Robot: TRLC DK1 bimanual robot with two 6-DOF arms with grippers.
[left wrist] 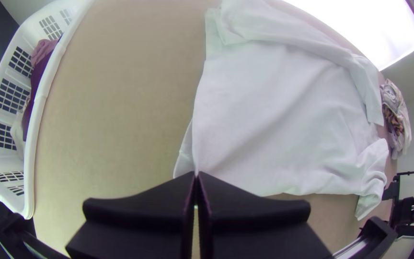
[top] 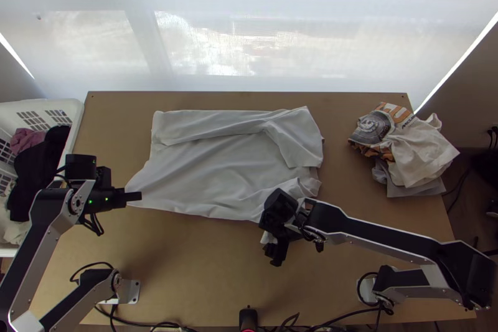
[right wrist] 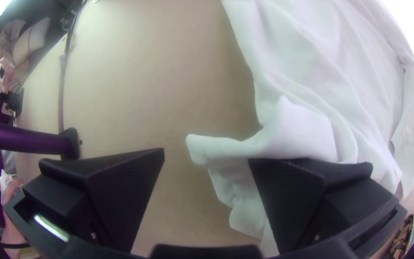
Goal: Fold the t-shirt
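Right gripper (top: pixel 276 261) stands wide; left gripper (top: pixel 140 196) pinches white t-shirt (top: pixel 218 173). Garment lies wrinkled, far side folded over, near right part hidden.

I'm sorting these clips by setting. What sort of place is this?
Probably a laundry-folding robot workspace: two arms at a wooden table, a white shirt spread there, a basket of clothes alongside.
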